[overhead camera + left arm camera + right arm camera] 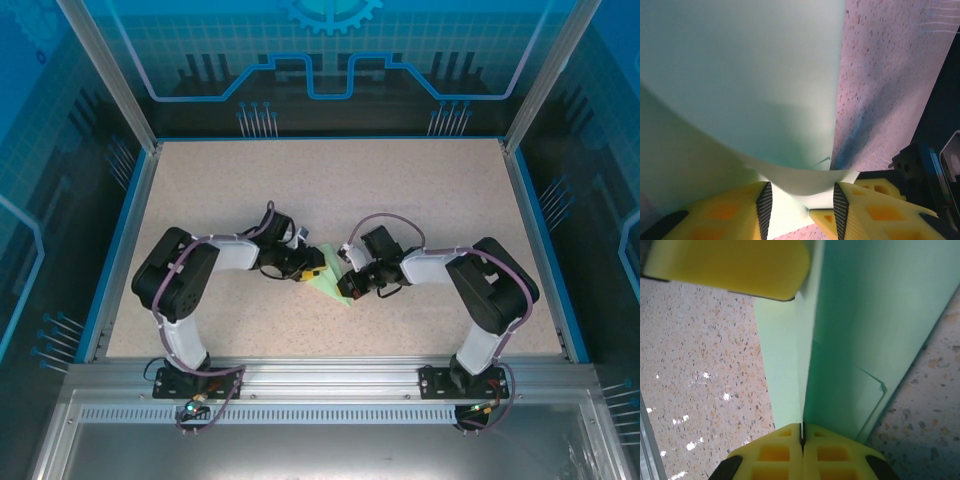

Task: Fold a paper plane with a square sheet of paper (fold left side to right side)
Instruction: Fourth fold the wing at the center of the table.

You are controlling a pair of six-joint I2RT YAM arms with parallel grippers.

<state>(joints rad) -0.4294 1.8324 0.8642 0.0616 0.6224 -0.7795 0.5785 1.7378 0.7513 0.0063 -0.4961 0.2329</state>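
Observation:
The square sheet of paper is pale mint green and lies partly folded at the table's middle, between the two grippers. In the left wrist view the paper bows upward, and a curved layer spans the gap between the yellow fingers of my left gripper, whose jaws stand apart. My right gripper is shut on a raised layer of the paper, which stands on edge from its fingertips. One of the left gripper's fingers rests at the paper's left side. From above, the left gripper and the right gripper face each other.
The speckled beige table is bounded by a blue frame on the left, right and far sides, with an aluminium rail at the near edge. Part of the right arm's black housing sits close beside the left fingers.

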